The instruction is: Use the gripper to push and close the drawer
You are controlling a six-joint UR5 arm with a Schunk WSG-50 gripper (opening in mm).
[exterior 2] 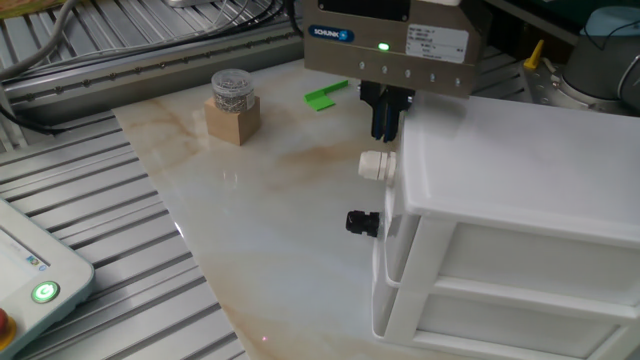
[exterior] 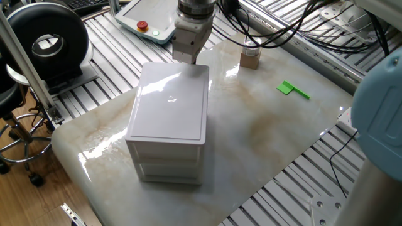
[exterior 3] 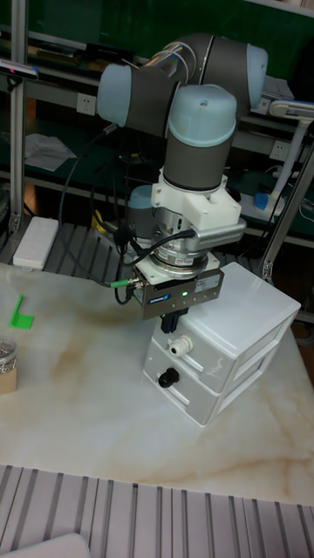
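The small white cabinet (exterior 2: 520, 170) stands on the marble table (exterior 2: 260, 230). Its upper drawer (exterior 3: 199, 350) carries a white knob (exterior 2: 375, 165), and the lower one carries a black knob (exterior 2: 362, 222). Both drawer fronts sit about flush with the cabinet body. My gripper (exterior 2: 388, 130) hangs just above the white knob at the cabinet's front top edge, its two dark fingers (exterior 3: 170, 324) together and holding nothing. In one fixed view the gripper (exterior: 183, 59) is behind the cabinet's far edge, and the drawer fronts are hidden.
A wooden block with a clear jar of small metal pieces on it stands at the back of the table, and a green piece (exterior 2: 323, 96) lies beyond the gripper. A teach pendant (exterior: 141, 19) rests on the slatted frame. A large blue-grey robot joint (exterior: 380, 113) fills the right edge.
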